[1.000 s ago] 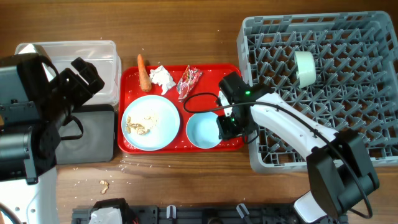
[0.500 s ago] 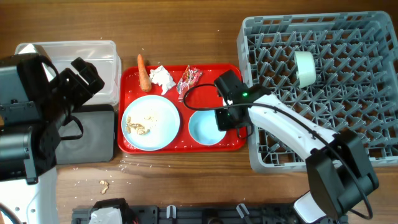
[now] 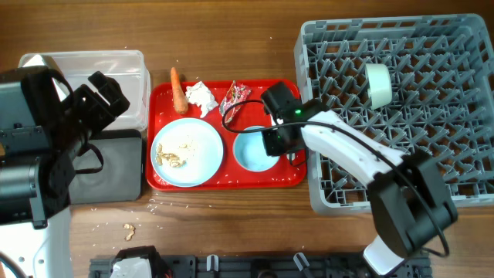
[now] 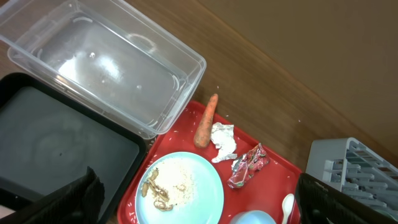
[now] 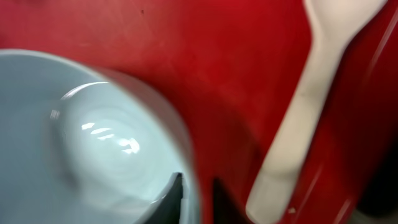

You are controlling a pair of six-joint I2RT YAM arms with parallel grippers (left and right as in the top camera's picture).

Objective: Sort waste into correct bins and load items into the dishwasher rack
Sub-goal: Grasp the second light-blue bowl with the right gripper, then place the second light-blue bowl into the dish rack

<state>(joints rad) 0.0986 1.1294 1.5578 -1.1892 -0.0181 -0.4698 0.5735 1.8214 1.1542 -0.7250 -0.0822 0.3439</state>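
Right gripper (image 3: 278, 144) sits at the right rim of the bowl (image 3: 251, 152) on the red tray (image 3: 231, 179), jaws narrow astride its wall; whether they clamp it cannot be told. Bowl judged light, rigid and slick: grip the rim squarely, clear of the adjacent spoon (image 5: 305, 106).

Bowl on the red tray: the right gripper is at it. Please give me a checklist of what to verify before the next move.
1. Bowl holds no waste: ok, its inside looks clean in the right wrist view.
2. Right gripper straddles the bowl's rim: ok, one finger on each side.
3. Grip is firm: cannot tell, the picture is blurred.
4. Spoon lies apart from the bowl: ok, the red tray shows between them.
5. Rack has free pegs: ok, only one pale dish stands in it.
6. Left gripper is out of the way: ok, it is by the clear tub.
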